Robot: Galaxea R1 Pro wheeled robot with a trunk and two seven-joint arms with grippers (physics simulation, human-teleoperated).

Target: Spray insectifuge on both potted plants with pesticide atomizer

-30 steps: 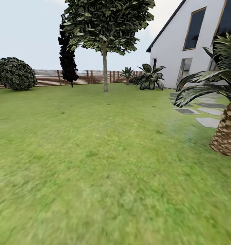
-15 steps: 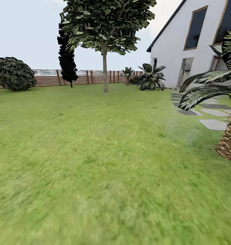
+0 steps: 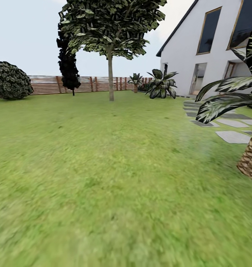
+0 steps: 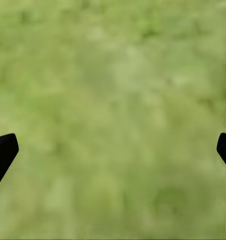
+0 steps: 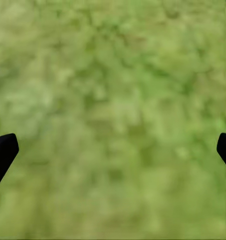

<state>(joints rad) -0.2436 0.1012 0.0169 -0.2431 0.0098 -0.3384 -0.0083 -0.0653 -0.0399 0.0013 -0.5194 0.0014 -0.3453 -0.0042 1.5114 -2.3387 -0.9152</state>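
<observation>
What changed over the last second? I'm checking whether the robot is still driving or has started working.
Only the head camera's view shifted: the palm trunk slid toward the right edge, and the tree and bush drifted left. Nothing was grasped or released. Both grippers, left and right, are open over lawn.

Garden lawn (image 3: pixel 103 167) viewed from the head camera.

A leafy tree (image 3: pixel 110 33) is seen mid-lawn, with a dark narrow tree (image 3: pixel 68 63) and a round bush (image 3: pixel 9 80) set before the slatted wooden fence (image 3: pixel 85 84). A white house (image 3: pixel 211 52) is located at right, with a broad-leaved plant (image 3: pixel 161 84) near it. Grey stepping stones (image 3: pixel 232 136) are laid beside a scaly palm trunk (image 3: pixel 251 157).
</observation>
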